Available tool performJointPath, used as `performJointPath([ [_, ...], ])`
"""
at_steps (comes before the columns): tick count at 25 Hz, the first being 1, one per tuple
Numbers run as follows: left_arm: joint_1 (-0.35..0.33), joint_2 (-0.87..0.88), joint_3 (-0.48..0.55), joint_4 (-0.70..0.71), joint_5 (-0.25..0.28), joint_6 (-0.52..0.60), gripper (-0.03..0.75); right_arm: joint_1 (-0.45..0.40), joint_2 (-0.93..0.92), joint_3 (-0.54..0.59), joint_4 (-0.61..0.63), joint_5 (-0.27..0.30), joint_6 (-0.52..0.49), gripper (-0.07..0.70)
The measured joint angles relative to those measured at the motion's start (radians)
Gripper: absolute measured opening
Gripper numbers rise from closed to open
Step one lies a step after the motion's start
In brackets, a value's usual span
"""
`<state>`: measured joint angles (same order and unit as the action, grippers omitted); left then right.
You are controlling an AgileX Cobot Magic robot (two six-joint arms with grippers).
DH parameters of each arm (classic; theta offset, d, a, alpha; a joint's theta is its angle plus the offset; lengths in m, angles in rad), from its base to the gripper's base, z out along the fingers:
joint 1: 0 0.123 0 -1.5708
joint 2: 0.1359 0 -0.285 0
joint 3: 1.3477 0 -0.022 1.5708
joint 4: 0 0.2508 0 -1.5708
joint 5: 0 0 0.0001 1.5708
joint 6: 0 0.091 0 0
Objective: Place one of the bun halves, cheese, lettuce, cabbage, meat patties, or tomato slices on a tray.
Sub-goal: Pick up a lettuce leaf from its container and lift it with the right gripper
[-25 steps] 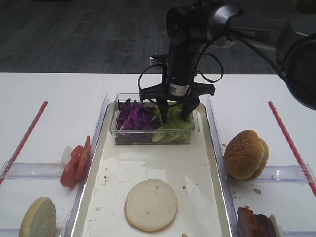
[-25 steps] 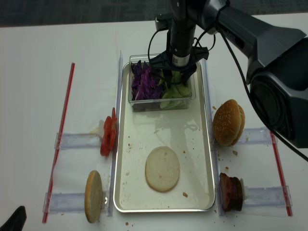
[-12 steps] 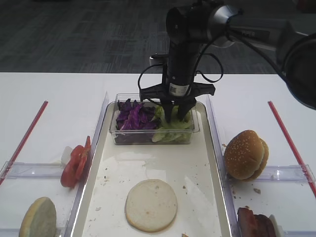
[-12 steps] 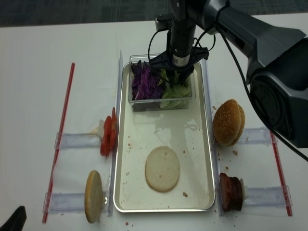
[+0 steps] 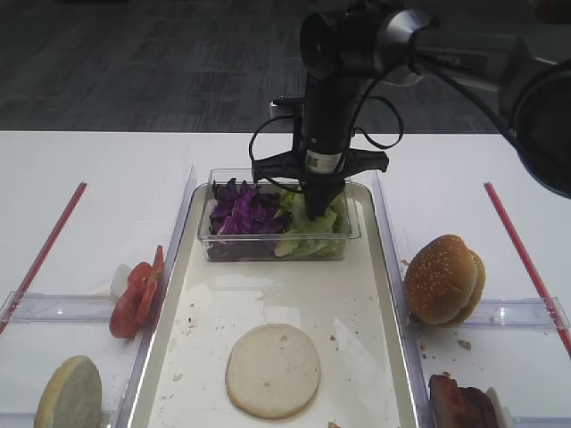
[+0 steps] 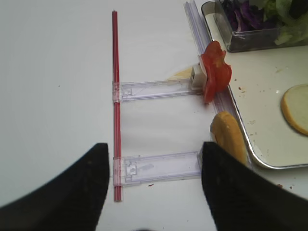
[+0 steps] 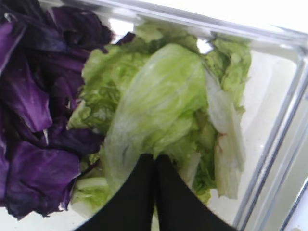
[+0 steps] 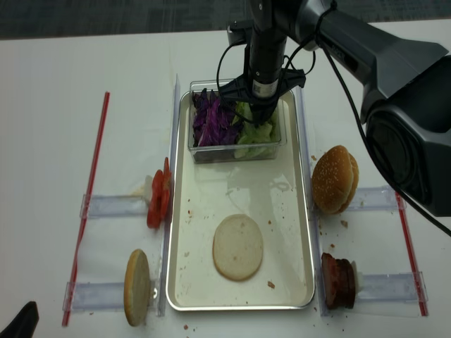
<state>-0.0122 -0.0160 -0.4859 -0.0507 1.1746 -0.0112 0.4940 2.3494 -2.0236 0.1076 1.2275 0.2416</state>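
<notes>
The right gripper (image 7: 155, 166), black with two thin fingers, is seen reaching straight down into the small clear plastic tub (image 5: 278, 247) at the far end of the long cream tray with the silvery rim (image 8: 180, 211). Its fingers are pressed tight together, and a fold of the crinkled light-green lettuce leaf (image 7: 159, 96) is pinched between the tips. The leaf is lying in the tub, on top of other green leaves, just beside the dark purple shredded cabbage (image 5: 239, 209).

One pale flat bun half (image 5: 273, 370) is lying on the tray near its front end. The red tomato slices (image 5: 136, 294) are standing just beside the tray on the left. A golden bun with sesame seeds (image 5: 443, 279) and the brown meat patties (image 8: 338, 280) are placed on the right.

The left gripper (image 6: 154, 185) is held wide open above the table, and nothing is held in it.

Only a thin edge of the leaf looks caught, so it could be torn or dropped when it is lifted. Other leaves may be dragged up with it. The tub could be tipped if the fingers are knocked against its wall.
</notes>
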Motion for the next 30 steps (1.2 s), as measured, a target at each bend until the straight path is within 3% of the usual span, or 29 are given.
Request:
performJointPath([
  [25, 0.000, 0.000, 0.000, 0.000, 0.000, 0.000, 0.428, 0.000, -0.152, -0.023, 0.024, 0.006, -0.045, 0.018],
  [30, 0.000, 0.000, 0.000, 0.000, 0.000, 0.000, 0.428, 0.000, -0.175, 0.021, 0.020, 0.006, -0.063, 0.018],
])
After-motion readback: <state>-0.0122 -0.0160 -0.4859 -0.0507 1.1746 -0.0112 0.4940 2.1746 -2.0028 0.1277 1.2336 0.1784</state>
